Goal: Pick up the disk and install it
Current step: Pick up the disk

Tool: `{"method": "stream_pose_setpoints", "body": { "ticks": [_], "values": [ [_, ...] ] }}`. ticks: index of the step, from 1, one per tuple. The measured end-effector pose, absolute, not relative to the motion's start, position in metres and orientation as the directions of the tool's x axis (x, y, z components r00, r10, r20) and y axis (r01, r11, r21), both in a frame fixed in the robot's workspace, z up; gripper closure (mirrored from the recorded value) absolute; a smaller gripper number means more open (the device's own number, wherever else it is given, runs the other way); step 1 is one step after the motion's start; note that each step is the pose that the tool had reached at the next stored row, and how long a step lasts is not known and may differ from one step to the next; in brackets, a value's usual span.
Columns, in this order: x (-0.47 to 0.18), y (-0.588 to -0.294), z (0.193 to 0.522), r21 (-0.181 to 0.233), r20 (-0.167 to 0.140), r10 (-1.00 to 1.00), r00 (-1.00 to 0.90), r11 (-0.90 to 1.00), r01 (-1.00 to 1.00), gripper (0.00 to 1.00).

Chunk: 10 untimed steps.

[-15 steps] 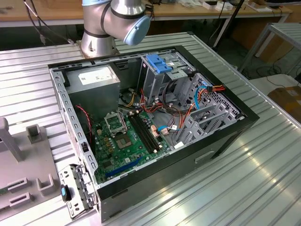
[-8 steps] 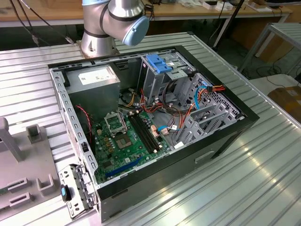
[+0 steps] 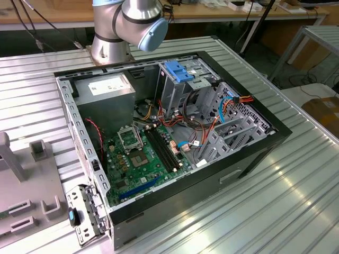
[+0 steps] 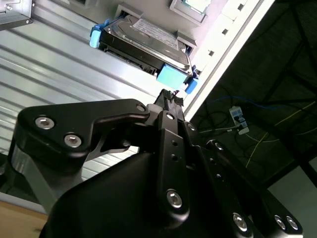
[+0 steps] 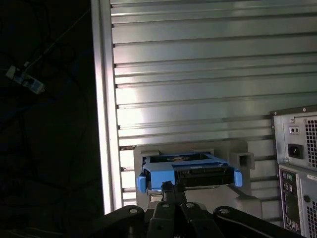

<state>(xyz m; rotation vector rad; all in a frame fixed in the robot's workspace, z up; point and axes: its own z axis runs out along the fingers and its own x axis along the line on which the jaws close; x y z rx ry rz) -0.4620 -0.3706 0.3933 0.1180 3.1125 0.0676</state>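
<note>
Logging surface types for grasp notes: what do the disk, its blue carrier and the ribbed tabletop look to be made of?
In the second wrist view, the disk looks like grey metal with a dull sheen and a pale, paper-like label on its face. Its blue carrier is likely moulded plastic: matte, with one even colour. The ribbed tabletop is probably brushed aluminium, judging by its bright streaky reflections.

Silver arm (image 3: 127, 18), black gripper (image 4: 171, 101)
Round metal joints, one light blue cap (image 3: 154, 33); silver screws (image 4: 44, 122) on the black links.
</note>
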Motion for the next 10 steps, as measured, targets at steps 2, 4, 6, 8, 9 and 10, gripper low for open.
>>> {"method": "stream_pose_setpoints", "body": {
  "ticks": [2,4,6,8,9,10],
  "values": [
    [-0.4621,-0.3706,0.3933,0.044,-0.025,0.065,-0.998,0.997,0.064,0.89],
    [-0.4627,-0.3706,0.3934,0.044,-0.024,-0.002,-1.000,0.999,-0.003,0.89],
    [-0.4627,-0.3706,0.3933,0.044,-0.024,-0.042,-0.999,0.998,-0.043,0.89],
    [-0.4628,-0.3706,0.3932,0.044,-0.025,-0.096,-0.995,0.994,-0.097,0.89],
    [-0.4627,-0.3706,0.3933,0.044,-0.025,-0.113,-0.993,0.992,-0.114,0.89],
    [-0.4627,-0.3706,0.3933,0.044,-0.024,-0.159,-0.987,0.986,-0.160,0.89]
  ]
}}
